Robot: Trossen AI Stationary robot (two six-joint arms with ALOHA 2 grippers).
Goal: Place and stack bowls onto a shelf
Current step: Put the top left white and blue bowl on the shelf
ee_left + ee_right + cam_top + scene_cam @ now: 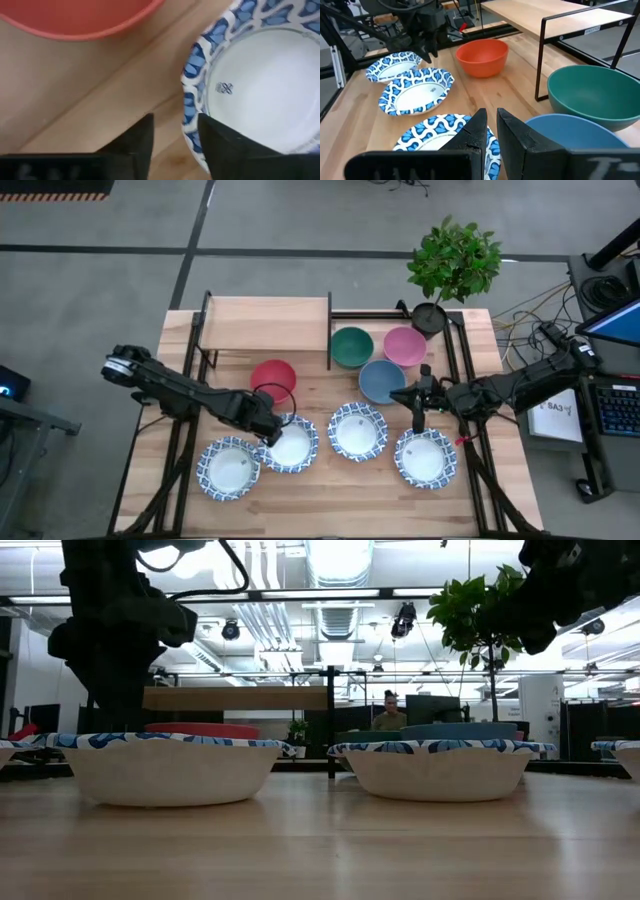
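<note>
Four white bowls with blue patterned rims sit on their bases in a row near the table's front. The red bowl, green bowl, pink bowl and blue bowl stand behind them. The light-wood shelf at the far left is bare. My left gripper is open and low at the second white bowl's left rim, one finger outside it and one over its inside. My right gripper is shut and empty, above the table between the blue bowl and the rightmost white bowl. My left gripper's fingers stand on either side of the second white bowl's rim, coming from above and from the table's left. I cannot tell whether they touch it. The bowl sits flat on the table.
A black plant pot with a green plant stands at the far right, by the shelf frame's right half. The red bowl is just behind my left gripper. A person sits in the room beyond the table.
</note>
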